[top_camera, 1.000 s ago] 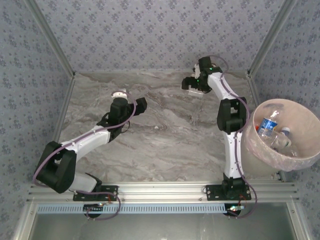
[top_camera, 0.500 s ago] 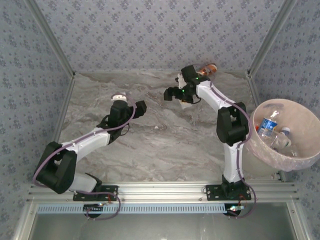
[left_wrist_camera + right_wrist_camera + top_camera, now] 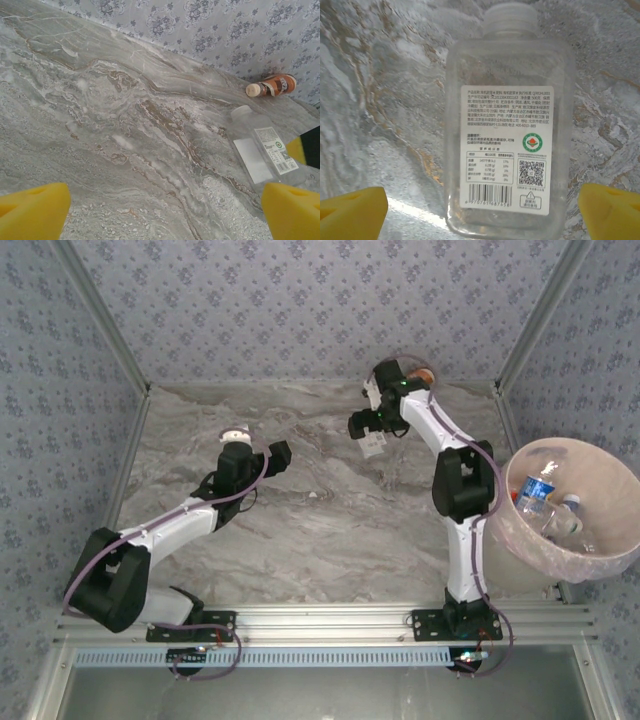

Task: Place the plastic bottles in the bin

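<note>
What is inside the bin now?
The bin holds a blue-labelled bottle and at least one clear bottle on its liner; anything under them is hidden.

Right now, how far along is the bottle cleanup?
Done: a blue-labelled bottle and others already lie in the bin. In hand: nothing gripped; the right gripper hangs open over a clear bottle on the table. Left: that clear bottle and a brown bottle farther back; the left gripper is open and empty too.
</note>
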You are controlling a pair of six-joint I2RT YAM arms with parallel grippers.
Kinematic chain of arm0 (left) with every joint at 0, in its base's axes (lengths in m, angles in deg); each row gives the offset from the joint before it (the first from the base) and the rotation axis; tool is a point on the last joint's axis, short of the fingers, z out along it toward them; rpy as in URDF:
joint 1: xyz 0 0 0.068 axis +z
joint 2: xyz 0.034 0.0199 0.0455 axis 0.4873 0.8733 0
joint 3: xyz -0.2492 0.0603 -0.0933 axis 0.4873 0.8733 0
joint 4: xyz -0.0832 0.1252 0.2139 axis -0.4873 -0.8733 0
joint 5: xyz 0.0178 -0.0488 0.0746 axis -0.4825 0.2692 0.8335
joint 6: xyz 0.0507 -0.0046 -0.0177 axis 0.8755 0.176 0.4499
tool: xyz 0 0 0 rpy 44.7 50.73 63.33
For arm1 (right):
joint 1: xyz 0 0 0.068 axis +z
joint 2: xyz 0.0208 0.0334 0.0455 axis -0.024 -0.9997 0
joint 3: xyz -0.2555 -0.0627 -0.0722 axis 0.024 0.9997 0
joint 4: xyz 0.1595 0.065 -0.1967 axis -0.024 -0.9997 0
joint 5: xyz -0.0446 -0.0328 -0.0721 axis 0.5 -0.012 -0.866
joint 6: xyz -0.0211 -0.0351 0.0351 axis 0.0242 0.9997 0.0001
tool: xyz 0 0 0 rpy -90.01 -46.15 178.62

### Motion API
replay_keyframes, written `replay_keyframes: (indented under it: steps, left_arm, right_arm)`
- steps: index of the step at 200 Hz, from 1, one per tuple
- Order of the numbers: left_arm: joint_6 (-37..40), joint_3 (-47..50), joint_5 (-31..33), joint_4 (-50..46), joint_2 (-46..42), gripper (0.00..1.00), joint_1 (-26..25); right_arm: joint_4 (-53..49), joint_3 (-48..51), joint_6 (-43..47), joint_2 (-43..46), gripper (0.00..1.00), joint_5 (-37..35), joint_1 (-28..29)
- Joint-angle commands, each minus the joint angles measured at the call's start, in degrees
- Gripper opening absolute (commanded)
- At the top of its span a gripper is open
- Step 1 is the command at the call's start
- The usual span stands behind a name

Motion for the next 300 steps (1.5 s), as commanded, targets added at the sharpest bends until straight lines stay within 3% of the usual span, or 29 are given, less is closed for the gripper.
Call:
replay_keyframes:
  steps: [1, 118, 143, 170, 251, 294, 300]
  left_arm:
    - [-0.44, 0.45, 0.85, 0.64, -1.69, 0.98, 0.3]
    - [-0.8, 0.08, 1.21, -0.06, -0.14, 0.98, 0.41]
    - [-0.88, 0.01, 1.11, -0.16, -0.23, 0.98, 0.42]
    - [-0.74, 0.08, 0.87, -0.24, -0.41, 0.98, 0.45]
    - [-2.08, -0.23, -1.52, 1.21, 0.74, 0.98, 0.58]
    - [-3.0, -0.53, -3.37, 2.1, 1.27, 0.98, 0.58]
    - [-3.08, -0.53, -3.54, 2.13, 1.26, 0.98, 0.52]
  right_arm:
    - [-6.52, -4.43, 4.15, -3.46, 1.0, -0.77, -0.56]
    - [-4.78, -7.07, 1.6, -11.61, 1.0, -8.81, 2.02]
    - [-2.8, -5.87, 0.74, -9.33, 0.81, -8.88, 2.46]
    - [0.12, -2.35, -0.22, -3.43, 0.71, -9.27, 2.57]
    - [-3.03, 6.81, -2.26, 26.1, 0.67, -11.42, 4.28]
    - [-6.09, 10.09, -2.67, 42.4, 0.64, -11.75, 1.0]
    - [-6.55, 10.5, -3.21, 44.34, 0.6, -12.53, 0.14]
